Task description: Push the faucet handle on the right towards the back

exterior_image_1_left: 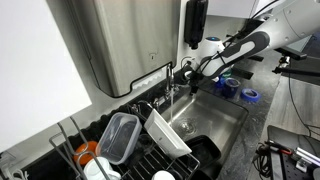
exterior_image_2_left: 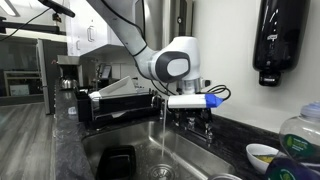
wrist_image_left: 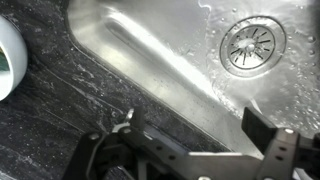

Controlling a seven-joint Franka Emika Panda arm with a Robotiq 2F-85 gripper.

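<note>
My gripper is open and empty, its two dark fingers wide apart over the sink's rim. A small shiny chrome lever tip, seemingly the faucet handle, shows just beside one finger. In the first exterior view the gripper hangs beside the faucet. Water runs from the spout in a thin stream into the steel sink.
A drain lies in the basin. A dish rack holds a clear container and a white tray. A soap dispenser hangs on the wall. Blue items and a bowl stand on the dark counter.
</note>
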